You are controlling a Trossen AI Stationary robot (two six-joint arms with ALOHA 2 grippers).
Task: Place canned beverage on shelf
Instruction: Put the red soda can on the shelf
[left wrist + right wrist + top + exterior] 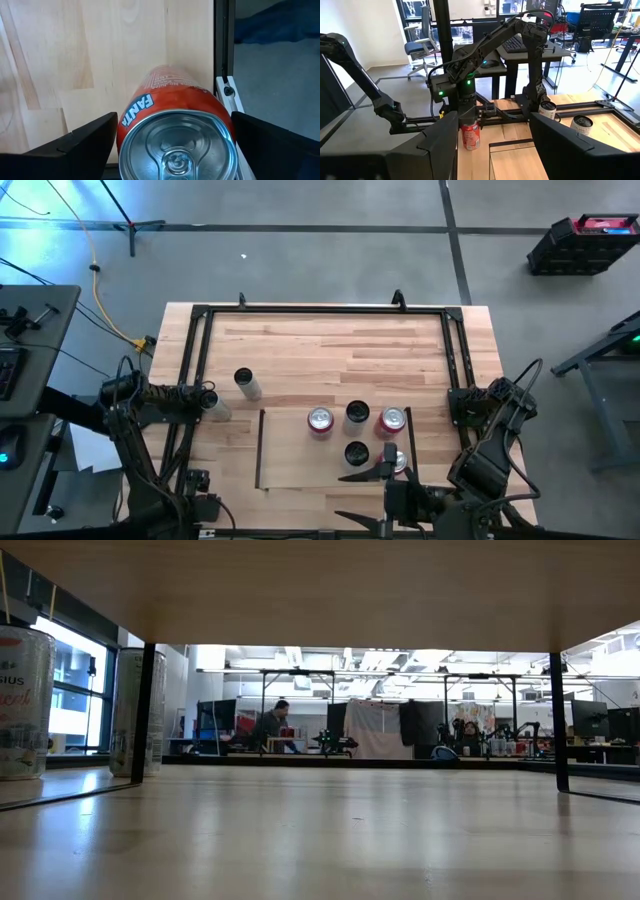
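An orange Fanta can (170, 100) stands upright on the tabletop, left of the shelf's left rail (262, 450). My left gripper (175, 125) points straight down over the can, open, with one finger close beside each side of its top. The right wrist view shows the same can (470, 136) under that gripper (468, 120). The shelf (300, 465) is a pale panel raised above the table on dark legs, and several cans stand on it, among them a red one (392, 420). My right gripper (352, 498) hangs open high over the shelf's near right part, pointing level toward the left arm.
A tall pale can (247, 383) stands off the shelf, just beyond the left gripper. A black tube frame (320, 310) runs round the tabletop. In the low view two cans (20, 700) stand at the left, beside a dark post (145, 710). Bare wood lies at the table's far side.
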